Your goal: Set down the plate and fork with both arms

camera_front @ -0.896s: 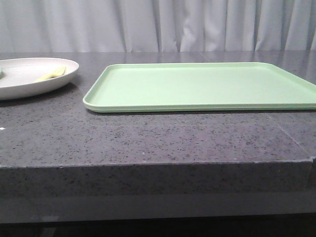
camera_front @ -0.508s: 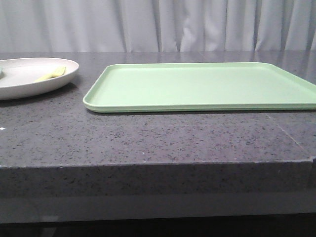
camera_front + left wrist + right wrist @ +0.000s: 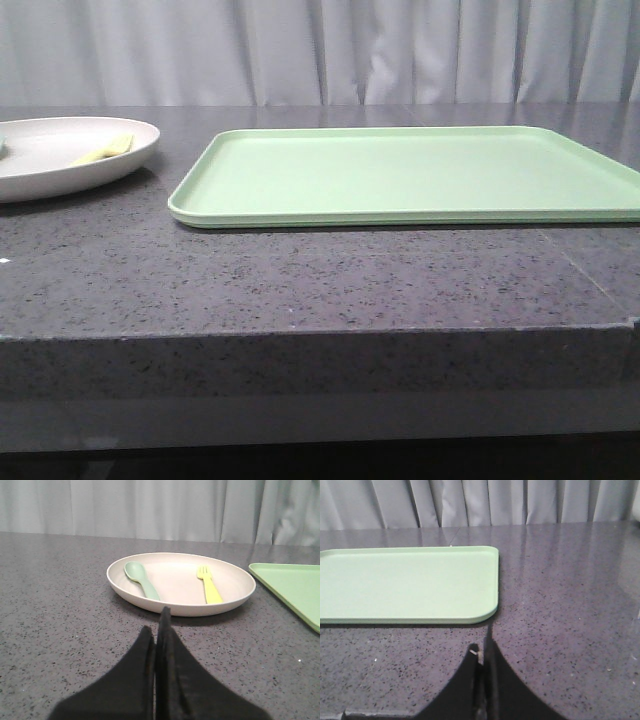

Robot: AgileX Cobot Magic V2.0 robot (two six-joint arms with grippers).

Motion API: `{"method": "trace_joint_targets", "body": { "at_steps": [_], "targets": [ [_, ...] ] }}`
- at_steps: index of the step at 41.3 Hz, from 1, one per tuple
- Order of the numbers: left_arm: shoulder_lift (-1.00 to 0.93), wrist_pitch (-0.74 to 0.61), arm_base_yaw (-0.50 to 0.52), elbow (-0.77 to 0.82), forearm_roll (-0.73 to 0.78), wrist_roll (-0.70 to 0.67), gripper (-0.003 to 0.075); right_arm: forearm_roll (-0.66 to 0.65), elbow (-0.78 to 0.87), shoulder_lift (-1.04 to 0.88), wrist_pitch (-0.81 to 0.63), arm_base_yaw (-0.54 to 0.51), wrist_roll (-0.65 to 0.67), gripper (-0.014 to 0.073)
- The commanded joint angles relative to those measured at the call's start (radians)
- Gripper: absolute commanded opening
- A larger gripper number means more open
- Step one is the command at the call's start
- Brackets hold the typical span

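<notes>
From the front, the plate [image 3: 60, 155] sits at the left of the dark tabletop [image 3: 300, 280], the fork [image 3: 103, 150] inside it, beside the green tray [image 3: 410, 175].

At the left wrist, the left gripper [image 3: 159, 625], jaws pressed together, points at the plate [image 3: 181, 583] holding fork [image 3: 208, 584] and spoon [image 3: 141, 578].

At the right wrist, the right gripper [image 3: 481, 652], jaws together and empty, hangs near the tray's corner [image 3: 410, 585].

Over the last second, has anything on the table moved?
No visible change. In the front view the plate with the fork in it sits left of the green tray as before, and neither gripper has entered that view.
</notes>
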Motion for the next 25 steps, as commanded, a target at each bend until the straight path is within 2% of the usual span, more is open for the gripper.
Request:
{"method": "trace_joint_targets", "body": {
  "at_steps": [1,6,11,25],
  "targets": [
    [-0.021,-0.102,0.002,0.002,-0.009,-0.003,-0.0018,-0.001,-0.004,-0.017,-0.102,0.001,-0.002,-0.0069],
    [-0.021,-0.17,0.002,-0.007,-0.028,-0.003,-0.0018,-0.001,-0.023,-0.017,-0.101,0.001,-0.002,-0.0069],
    [-0.019,-0.157,0.002,-0.072,-0.054,-0.003,-0.0018,0.0,-0.094,-0.016,-0.093,0.001,-0.002,-0.0069],
    [0.124,0.161,0.002,-0.491,-0.054,-0.003,-0.0018,-0.025,-0.438,0.072,0.135,0.001,-0.003,-0.0069]
  ]
}}
